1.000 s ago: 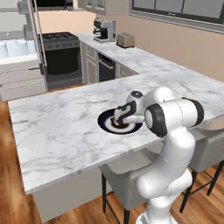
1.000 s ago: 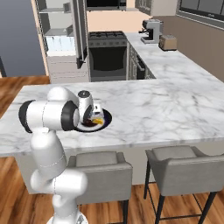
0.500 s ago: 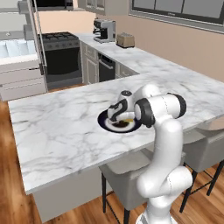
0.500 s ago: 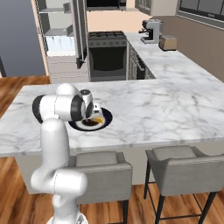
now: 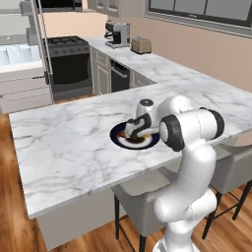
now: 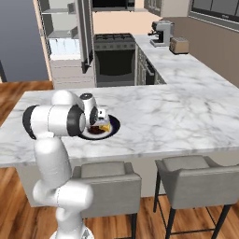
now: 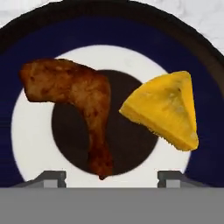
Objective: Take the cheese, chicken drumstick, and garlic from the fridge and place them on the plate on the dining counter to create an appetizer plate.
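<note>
Jaws of gripper [image 7: 106, 176] parted, empty, low over plate [image 7: 26, 43] on dining counter [image 5: 64, 147] (drumstick [image 7: 83, 105] at nine o'clock on it, cheese [image 7: 166, 109] at three, apart).

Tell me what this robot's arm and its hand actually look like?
The arm is made of smooth, rounded, glossy white segments joined by dark, nearly black rings at the joints, like fat tubes linked end to end. No loose cables or markings are visible. Its gripper ends in two small grey, blocky finger tips.
</note>
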Controlling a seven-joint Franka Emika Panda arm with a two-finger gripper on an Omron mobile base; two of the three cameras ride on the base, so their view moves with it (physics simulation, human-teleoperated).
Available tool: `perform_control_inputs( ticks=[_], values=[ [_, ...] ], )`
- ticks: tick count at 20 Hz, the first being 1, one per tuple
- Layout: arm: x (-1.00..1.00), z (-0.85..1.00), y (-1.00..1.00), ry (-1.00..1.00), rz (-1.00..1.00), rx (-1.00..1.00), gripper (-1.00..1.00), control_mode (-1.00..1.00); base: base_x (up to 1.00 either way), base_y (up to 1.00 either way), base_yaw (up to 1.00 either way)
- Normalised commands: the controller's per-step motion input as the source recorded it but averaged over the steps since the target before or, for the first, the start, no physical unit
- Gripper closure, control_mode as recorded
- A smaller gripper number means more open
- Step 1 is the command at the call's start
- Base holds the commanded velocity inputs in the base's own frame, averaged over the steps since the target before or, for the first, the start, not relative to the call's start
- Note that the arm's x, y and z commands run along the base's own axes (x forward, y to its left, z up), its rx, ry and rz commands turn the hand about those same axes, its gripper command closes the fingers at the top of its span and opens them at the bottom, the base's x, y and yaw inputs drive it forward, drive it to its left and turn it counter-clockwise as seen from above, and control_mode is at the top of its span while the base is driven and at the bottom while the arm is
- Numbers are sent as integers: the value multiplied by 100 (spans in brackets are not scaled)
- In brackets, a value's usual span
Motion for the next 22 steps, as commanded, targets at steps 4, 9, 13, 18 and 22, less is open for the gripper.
perform_control_inputs(
  ticks=[4, 9, 13, 18, 22],
  values=[
    [-96, 82, -67, -28, 0, 0, -100, -100, 0, 0, 0],
    [-100, 100, -74, -23, 0, 0, -100, -100, 0, 0, 0],
    [-100, 100, -54, -20, 0, 0, -100, -100, 0, 0, 0],
    [-100, 99, -19, -4, 0, 0, -100, -100, 0, 0, 0],
    [-100, 81, 0, -2, 0, 6, -100, -100, 0, 0, 0]
  ],
)
